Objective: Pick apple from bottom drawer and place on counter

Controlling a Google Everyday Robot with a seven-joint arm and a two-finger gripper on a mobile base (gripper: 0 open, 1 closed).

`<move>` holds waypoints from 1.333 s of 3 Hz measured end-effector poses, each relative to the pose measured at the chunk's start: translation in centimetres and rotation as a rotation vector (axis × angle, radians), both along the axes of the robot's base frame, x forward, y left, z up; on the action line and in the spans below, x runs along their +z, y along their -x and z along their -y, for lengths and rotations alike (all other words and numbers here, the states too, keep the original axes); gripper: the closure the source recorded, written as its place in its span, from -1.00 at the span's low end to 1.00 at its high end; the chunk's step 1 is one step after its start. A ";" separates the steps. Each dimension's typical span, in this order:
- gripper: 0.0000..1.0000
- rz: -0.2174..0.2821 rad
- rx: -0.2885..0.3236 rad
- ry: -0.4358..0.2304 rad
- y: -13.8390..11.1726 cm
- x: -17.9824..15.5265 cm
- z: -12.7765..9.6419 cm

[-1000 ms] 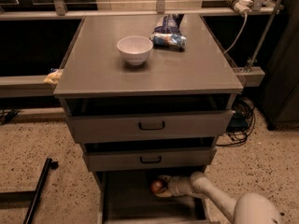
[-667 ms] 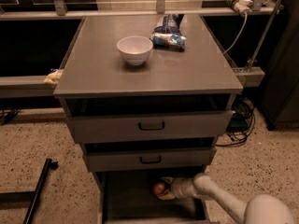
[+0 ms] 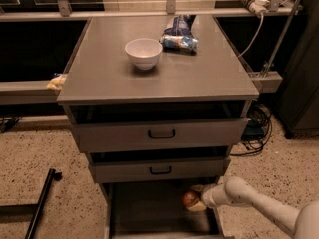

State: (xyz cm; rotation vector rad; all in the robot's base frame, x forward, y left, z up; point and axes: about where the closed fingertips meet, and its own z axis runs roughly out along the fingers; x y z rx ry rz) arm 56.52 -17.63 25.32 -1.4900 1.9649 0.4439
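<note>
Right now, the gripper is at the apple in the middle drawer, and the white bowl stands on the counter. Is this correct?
Not quite. The camera view shows the gripper at the apple in the bottom drawer, not the middle one. The white bowl does stand on the counter.

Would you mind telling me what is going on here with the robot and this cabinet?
The robot's arm reaches down into the open bottom drawer, and its gripper is right at the apple near the drawer's right side. The apple is held in the gripper and is not yet on the counter, where a white bowl and a snack bag sit.
</note>
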 end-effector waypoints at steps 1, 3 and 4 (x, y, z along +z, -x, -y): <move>1.00 -0.001 0.000 -0.001 0.1 -0.1 0.0; 1.00 -0.039 -0.084 -0.005 3.3 4.3 6.8; 1.00 -0.033 -0.139 0.048 4.8 8.6 10.2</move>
